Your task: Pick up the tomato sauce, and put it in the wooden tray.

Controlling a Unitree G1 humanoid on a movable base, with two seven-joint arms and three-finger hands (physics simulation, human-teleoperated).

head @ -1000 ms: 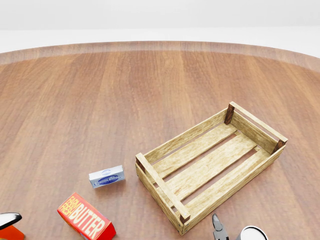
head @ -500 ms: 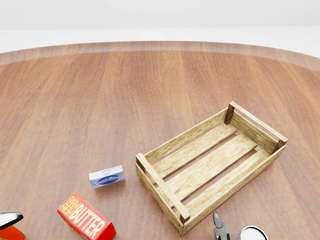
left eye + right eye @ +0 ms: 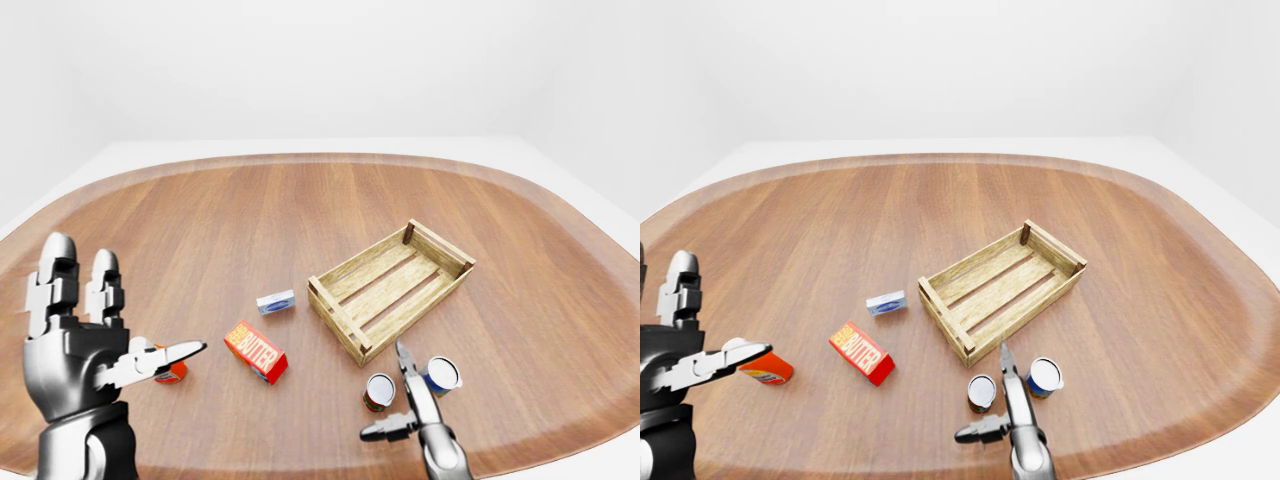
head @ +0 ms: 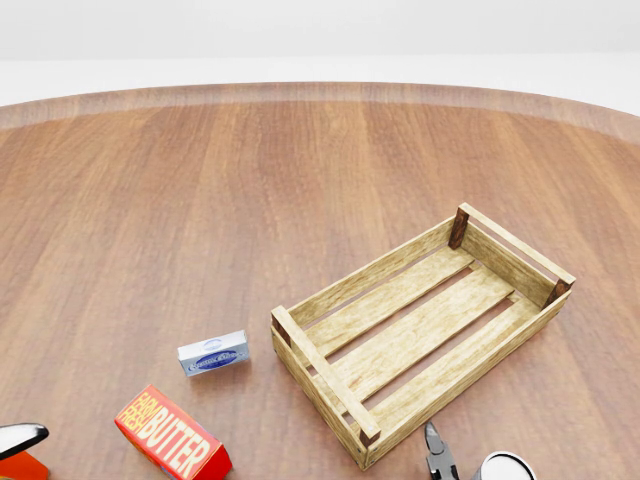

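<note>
Wooden desk, white room. My right robot hand, fingers spread, hovers between two cans; left robot hand open. Tray beyond holds nothing; sauce ungrasped.

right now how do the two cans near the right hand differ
The red-labelled can sits left in the left-eye view; the blue-labelled can sits right, slightly higher in the picture. The red-labelled can's top looks greyer, the blue-labelled can's whiter. Both stand upright on the table just below the wooden tray, with the right hand between them, touching neither.
</note>
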